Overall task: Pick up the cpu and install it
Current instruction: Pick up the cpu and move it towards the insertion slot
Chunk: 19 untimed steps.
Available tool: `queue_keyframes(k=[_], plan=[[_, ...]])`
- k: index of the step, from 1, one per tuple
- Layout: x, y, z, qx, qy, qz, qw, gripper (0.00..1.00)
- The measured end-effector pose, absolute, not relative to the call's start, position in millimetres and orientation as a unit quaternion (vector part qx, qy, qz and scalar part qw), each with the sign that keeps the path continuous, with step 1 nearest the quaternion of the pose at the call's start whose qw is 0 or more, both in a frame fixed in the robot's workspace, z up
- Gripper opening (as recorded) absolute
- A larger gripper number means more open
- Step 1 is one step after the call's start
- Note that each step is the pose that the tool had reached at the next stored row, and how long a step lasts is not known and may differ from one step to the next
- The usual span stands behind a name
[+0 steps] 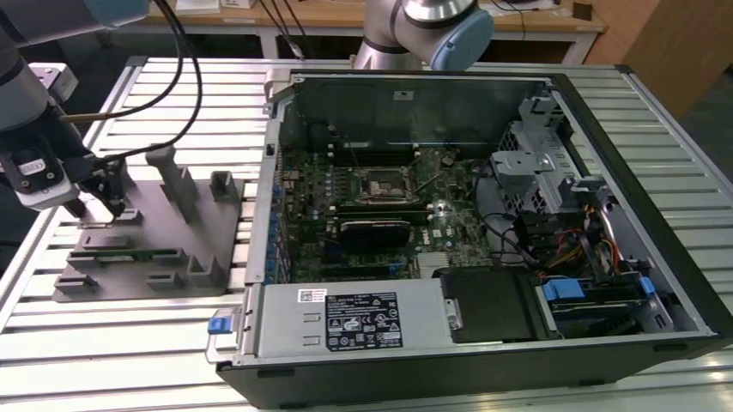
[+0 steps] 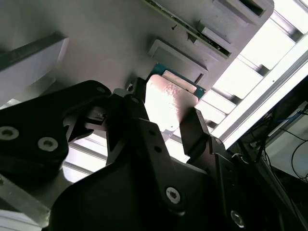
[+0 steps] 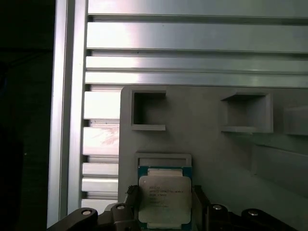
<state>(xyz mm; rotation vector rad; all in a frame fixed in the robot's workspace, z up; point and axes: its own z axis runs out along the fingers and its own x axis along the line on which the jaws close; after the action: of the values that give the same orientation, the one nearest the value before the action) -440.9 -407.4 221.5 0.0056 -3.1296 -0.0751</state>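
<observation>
Slatted aluminium table (image 1: pixel 137 343) carries an open computer case (image 1: pixel 458 172) and a grey tray (image 1: pixel 160 225). The cpu (image 3: pixel 165 197) is over a tray recess, and the gripper (image 1: pixel 98 210) holds it, jaws closed on it.

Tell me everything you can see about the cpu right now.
The cpu is a small flat square chip with a pale silver-grey metal top bearing small print, on a blue-green board. It is held flat, top up, over a shallow pocket near an edge of the grey tray, with a raised lip along one side. The gripper holds it.
</observation>
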Motion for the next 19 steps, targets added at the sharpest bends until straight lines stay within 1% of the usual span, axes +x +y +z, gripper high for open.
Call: queue_keyframes(k=[4,8,19], plan=[[-441.0,-407.3,224.3,0.002,-1.0,-0.026,0.006,0.53],[-441.0,-407.3,224.4,0.002,-0.999,-0.032,0.006,0.53],[-441.0,-407.4,230.8,0.002,-0.999,-0.032,0.006,0.53]])
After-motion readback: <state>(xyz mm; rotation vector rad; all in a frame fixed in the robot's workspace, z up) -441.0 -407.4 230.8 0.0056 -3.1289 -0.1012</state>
